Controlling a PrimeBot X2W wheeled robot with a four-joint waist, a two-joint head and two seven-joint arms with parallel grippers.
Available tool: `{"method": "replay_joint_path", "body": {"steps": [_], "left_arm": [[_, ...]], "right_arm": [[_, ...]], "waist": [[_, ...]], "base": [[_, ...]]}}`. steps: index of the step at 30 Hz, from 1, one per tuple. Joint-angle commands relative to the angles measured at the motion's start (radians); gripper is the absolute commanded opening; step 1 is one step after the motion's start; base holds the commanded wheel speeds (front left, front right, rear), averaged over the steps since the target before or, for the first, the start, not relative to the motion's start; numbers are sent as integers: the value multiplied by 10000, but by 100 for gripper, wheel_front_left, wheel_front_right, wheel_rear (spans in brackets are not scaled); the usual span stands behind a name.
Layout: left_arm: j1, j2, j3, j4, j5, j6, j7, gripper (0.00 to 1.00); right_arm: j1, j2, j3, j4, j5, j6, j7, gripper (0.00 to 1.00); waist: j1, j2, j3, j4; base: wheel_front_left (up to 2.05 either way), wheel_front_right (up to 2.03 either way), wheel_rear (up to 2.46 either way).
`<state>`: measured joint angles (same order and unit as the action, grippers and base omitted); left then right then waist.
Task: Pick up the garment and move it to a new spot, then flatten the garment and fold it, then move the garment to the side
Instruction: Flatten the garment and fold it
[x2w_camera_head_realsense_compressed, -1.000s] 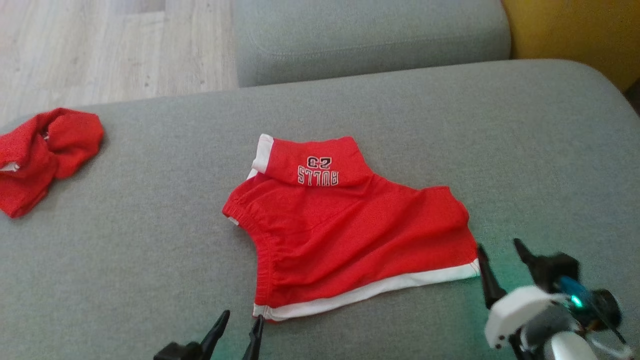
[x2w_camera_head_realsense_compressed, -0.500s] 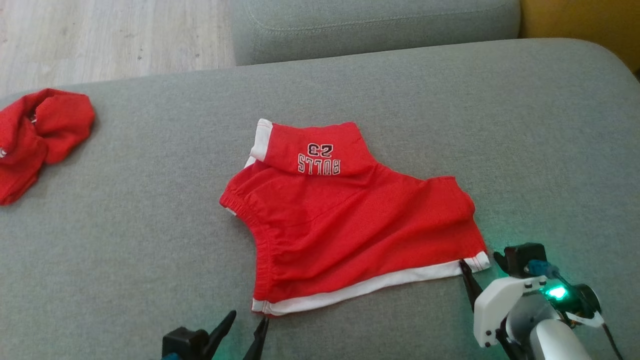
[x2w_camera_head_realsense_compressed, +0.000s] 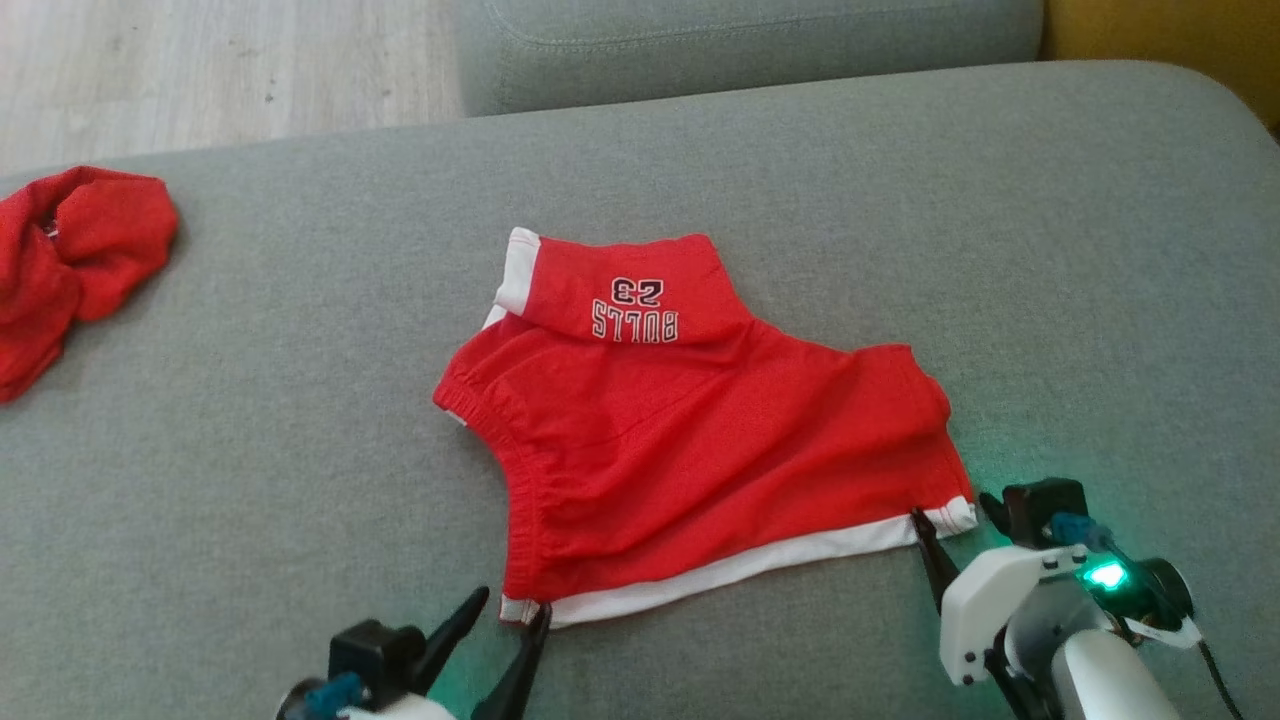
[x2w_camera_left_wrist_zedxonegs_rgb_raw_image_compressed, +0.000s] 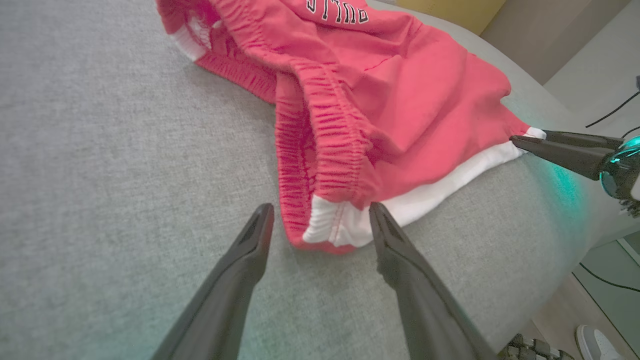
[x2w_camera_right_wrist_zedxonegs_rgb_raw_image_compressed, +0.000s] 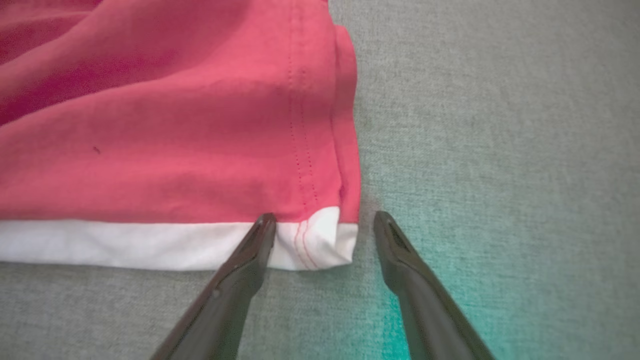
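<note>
In the head view, the garment (x2w_camera_head_realsense_compressed: 700, 440), a pair of red knit shorts, lay roughly flat in the middle of a grey woven sofa cushion (x2w_camera_head_realsense_compressed: 300, 420). Its long axis ran along the white band (x2w_camera_head_realsense_compressed: 740, 575) at the near hem, from the lower left up toward the right. The gathered elastic waistband (x2w_camera_head_realsense_compressed: 505, 470) faced the robot's left. A folded-over leg on the far side carried the lettering (x2w_camera_head_realsense_compressed: 635, 315) "BULLS 23", upside down from here. The left end effector (x2w_camera_head_realsense_compressed: 514, 600) sat at the near left corner of the hem with its fingers spread, and the right end effector (x2w_camera_head_realsense_compressed: 950, 507) sat at the right corner, also spread, beside a green glow. A second red cloth (x2w_camera_head_realsense_compressed: 70, 260) lay crumpled at the far left of the cushion, well apart. Pale wooden floor (x2w_camera_head_realsense_compressed: 230, 70) and a back cushion (x2w_camera_head_realsense_compressed: 750, 40) lay beyond.

In the left wrist view, the two dark tapered fingers (x2w_camera_left_wrist_zedxonegs_rgb_raw_image_compressed: 235, 280) stood apart on either side of the corner where the puckered waistband met the white band. The right-hand tip touched the white cloth. Nothing was pinched.

In the right wrist view, the fingers (x2w_camera_right_wrist_zedxonegs_rgb_raw_image_compressed: 425, 300) straddled the hem's other corner. One tip lay over the white band by a double row of stitching, and the other was over bare cushion, with the jaws wide and gripping nothing.
</note>
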<state>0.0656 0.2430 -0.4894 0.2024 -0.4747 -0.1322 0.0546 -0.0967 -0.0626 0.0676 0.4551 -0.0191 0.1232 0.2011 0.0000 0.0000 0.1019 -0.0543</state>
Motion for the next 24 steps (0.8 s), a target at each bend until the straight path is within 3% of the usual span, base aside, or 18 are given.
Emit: {"method": "replay_joint_path", "body": {"steps": [1,3,4,5,7,8,9,14,17,20,24], "left_arm": [[-608,195,235,-227,-79,16,-62,100],[-808,263,126,-29,-153,16,-118,100],[-879,284,33,29,-191,16,-120,82],[-937,284,-47,90,-274,16,-113,47],[-1048,329,-244,237,-415,16,-31,0],[-1086,358,-322,289,-496,16,-35,0],[-1102,381,-376,352,-601,16,-38,0],[-1088,552,-616,431,-988,16,-36,0],[-994,724,-652,-42,-1543,16,-36,0],[-752,1020,-448,-1319,-2453,16,77,0],[-439,1710,43,-4187,-3660,17,609,0]], "right_arm": [[-376,56,343,-52,-89,75,-51,100],[-457,65,465,86,-18,75,41,100],[-484,70,509,164,63,75,95,100],[-516,73,563,252,119,75,165,98],[-589,77,628,431,253,75,309,52],[-618,82,668,522,415,75,393,31],[-647,86,733,593,563,75,475,0],[-640,95,888,500,1440,75,623,0],[-452,102,795,-323,2719,75,657,0],[-46,101,598,-2059,4434,75,1005,0],[686,-171,4,-5427,6421,75,1940,0]], "waist": [[0,0,53,-32],[0,0,146,-99],[0,0,174,-122],[0,0,198,-138],[0,0,227,-172],[0,0,234,-190],[0,0,232,-209],[0,0,150,-241],[0,0,28,-215],[0,0,-144,-222],[0,0,-298,-237]], "base": [[0,0,0],[0,0,0],[0,0,0],[0,0,0],[0,0,0],[0,0,0],[0,0,0],[0,0,0],[0,0,0],[0,0,0],[0,0,0]]}}
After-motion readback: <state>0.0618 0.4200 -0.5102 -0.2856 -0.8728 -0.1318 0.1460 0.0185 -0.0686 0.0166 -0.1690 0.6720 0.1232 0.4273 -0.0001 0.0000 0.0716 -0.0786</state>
